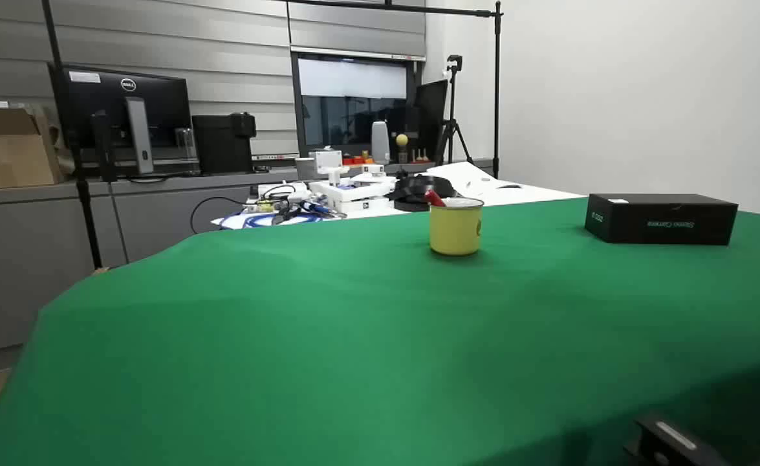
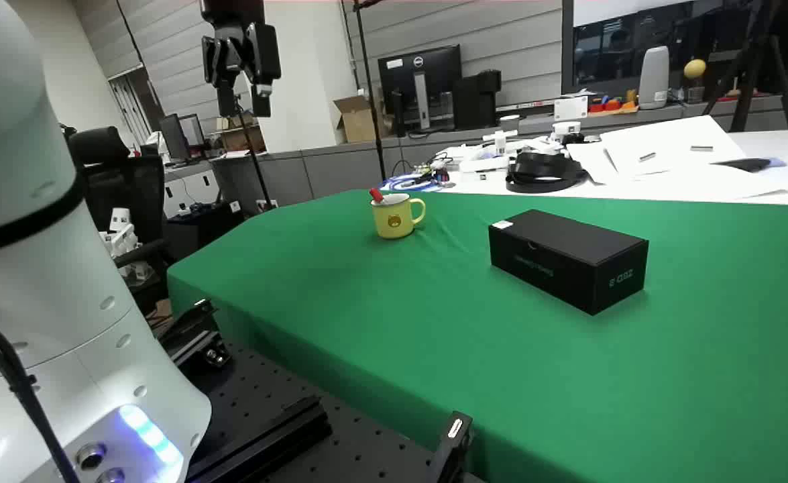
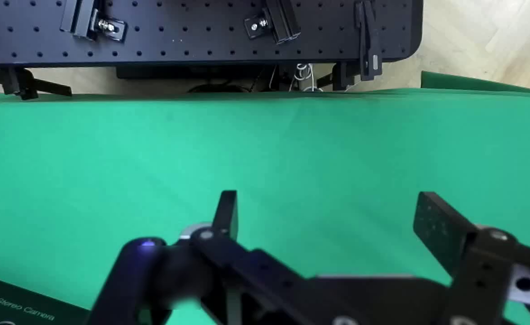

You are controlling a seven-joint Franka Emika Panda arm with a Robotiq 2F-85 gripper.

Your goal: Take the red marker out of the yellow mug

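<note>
In an exterior view, the yellow mug (image 1: 455, 231) is set upright on the green tabletop (image 1: 328, 336), and the red marker (image 1: 435, 198) is stood inside it, tilted; its upper end is seen above the rim, while the lower part is hidden by the mug. The black box (image 1: 667, 221) is laid flat, well apart from the mug. Farther back, a monitor (image 1: 160, 107), a tripod (image 1: 451, 122) and a cluttered white desk (image 1: 538, 194) are seen. In an exterior view, the white arm (image 2: 58, 288) is shown close up, and the claw (image 2: 243, 109) is held high, pointed downward, with its two fingers (image 2: 260, 104) parted, well apart from the mug. The mug is marked with a brown animal face (image 2: 394, 221), and its handle (image 2: 422, 211) is turned toward the side where the black box lies. In the wrist view, the claw is seen spread wide, with the green tabletop shown between its fingers. Part of the black box, lettered "Stereo Camera", is caught at the lower left, and along the top a black board (image 3: 170, 47) pierced with rows of holes is shown, with pale floor (image 3: 463, 40) beside it.
</note>
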